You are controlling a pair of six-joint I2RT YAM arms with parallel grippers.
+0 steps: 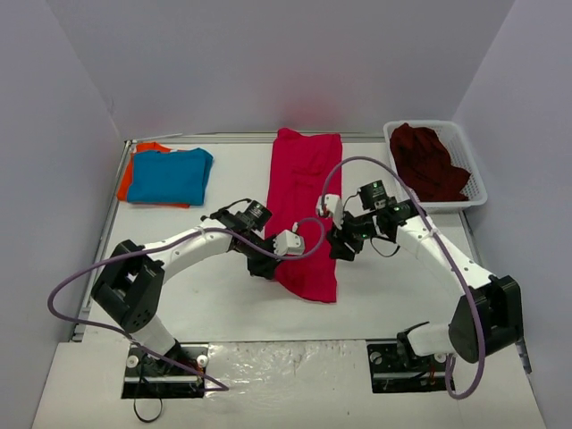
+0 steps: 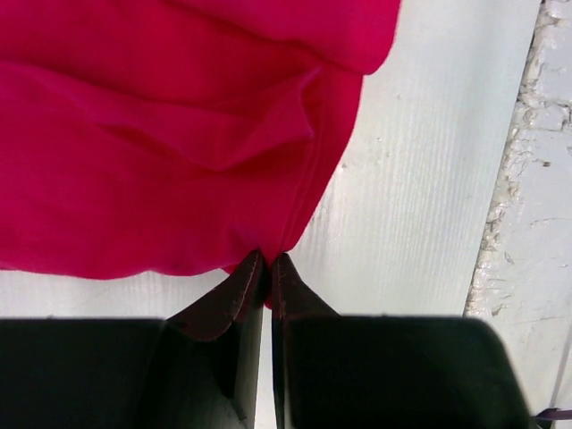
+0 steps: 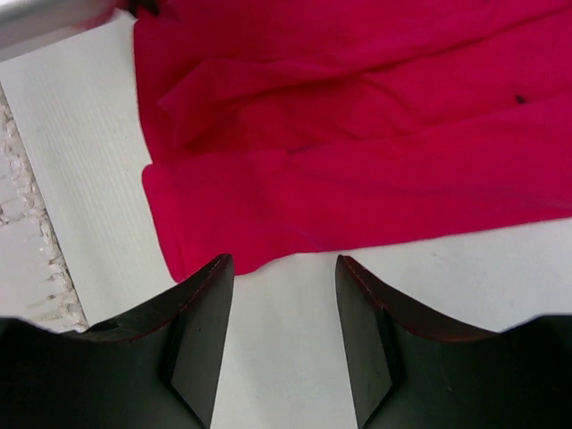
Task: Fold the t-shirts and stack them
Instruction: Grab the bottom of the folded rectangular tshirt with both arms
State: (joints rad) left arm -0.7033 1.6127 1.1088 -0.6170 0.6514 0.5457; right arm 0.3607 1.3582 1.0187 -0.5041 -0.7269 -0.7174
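Observation:
The crimson-pink t-shirt (image 1: 306,206) lies as a long folded strip down the middle of the table. My left gripper (image 1: 265,265) is at the strip's near left edge, and in the left wrist view it (image 2: 268,261) is shut on a pinch of that pink hem (image 2: 179,134). My right gripper (image 1: 342,243) is at the strip's right edge. In the right wrist view it (image 3: 284,268) hovers part open above bare table just short of the pink cloth (image 3: 357,152), nothing between its fingers. A blue t-shirt (image 1: 172,172) rests folded on an orange one (image 1: 128,183) at the back left. The dark maroon t-shirt (image 1: 427,161) is bunched in the basket.
A white mesh basket (image 1: 474,188) stands at the back right corner. The table (image 1: 214,295) is white, with walls on three sides. A purple cable (image 1: 357,163) loops above the right arm, and another (image 1: 80,277) trails from the left arm.

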